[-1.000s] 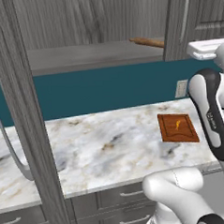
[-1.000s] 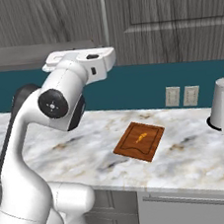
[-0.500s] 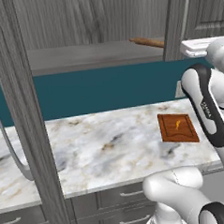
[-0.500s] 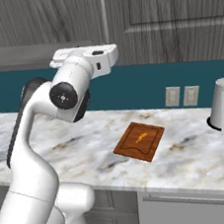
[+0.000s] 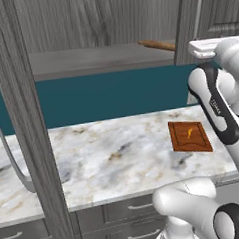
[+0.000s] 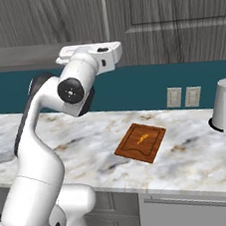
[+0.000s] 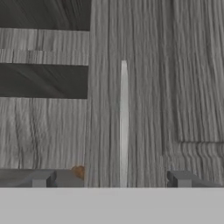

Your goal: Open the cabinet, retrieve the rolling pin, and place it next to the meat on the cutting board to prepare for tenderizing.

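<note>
Wooden rolling pin (image 5: pixel 157 45) on open cabinet (image 5: pixel 103 60) shelf | hand (image 7: pixel 111 178) spread, empty

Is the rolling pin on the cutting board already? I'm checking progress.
No: the rolling pin lies on the shelf of the open cabinet, while the cutting board on the counter carries just the meat.

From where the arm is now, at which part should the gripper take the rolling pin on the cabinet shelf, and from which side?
Probably the thick middle of the rolling pin, approached from the open front of the cabinet. It lies flat on the shelf, so the fingers should close across its width. Its right part is hidden behind the door, which may block the way.
</note>
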Motion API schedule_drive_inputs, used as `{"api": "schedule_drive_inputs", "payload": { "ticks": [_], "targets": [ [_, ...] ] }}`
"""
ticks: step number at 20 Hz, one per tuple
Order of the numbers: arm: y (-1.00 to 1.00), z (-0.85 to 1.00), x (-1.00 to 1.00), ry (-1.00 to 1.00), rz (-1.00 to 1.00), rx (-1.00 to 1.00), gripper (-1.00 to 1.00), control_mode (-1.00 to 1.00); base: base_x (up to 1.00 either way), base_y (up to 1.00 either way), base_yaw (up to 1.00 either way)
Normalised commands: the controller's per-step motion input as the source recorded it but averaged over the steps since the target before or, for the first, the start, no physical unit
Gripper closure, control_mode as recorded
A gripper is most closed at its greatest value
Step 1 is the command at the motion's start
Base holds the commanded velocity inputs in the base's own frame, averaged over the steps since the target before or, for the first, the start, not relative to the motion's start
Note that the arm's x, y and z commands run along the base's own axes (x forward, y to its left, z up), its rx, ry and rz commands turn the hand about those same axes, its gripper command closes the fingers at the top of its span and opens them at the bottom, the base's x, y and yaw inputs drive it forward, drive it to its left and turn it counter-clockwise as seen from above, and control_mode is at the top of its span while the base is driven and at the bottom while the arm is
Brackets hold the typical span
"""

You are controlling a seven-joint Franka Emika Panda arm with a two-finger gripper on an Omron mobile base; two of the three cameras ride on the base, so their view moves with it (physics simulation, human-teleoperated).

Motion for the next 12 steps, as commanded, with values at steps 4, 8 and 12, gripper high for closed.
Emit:
{"api": "schedule_drive_inputs", "payload": {
  "ticks": [4,8,12],
  "targets": [
    [-0.13,0.00,0.31,-0.01,0.00,0.00,-1.00,-1.00,0.00,0.00,0.00],
    [-0.02,0.00,0.34,0.00,0.00,0.00,-1.00,-1.00,0.00,0.00,0.00],
    [-0.01,0.00,0.27,-0.01,0.00,0.00,-1.00,-1.00,0.00,0.00,0.00]
  ]
}}
